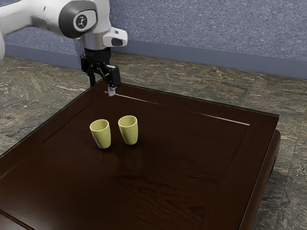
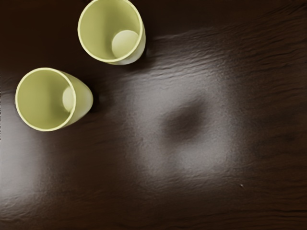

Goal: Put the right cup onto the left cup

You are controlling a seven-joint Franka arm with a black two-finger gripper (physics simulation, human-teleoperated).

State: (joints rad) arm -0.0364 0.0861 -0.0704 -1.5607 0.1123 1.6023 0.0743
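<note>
Bearing two cups (image 1: pixel 130 136), the table (image 1: pixel 192 167) has, perhaps, inlay (image 1: pixel 225 119).

Table (image 1: pixel 168 182): dark wood, glossy, rippled grain
Cups (image 1: pixel 129 135): smooth, soft sheen
Floor (image 1: pixel 192 79): stone-like, veined
Wall (image 1: pixel 192 28): speckled, rough-looking

Two yellow cups (image 1: pixel 129 133) stand on the table (image 1: pixel 182 177).
</note>
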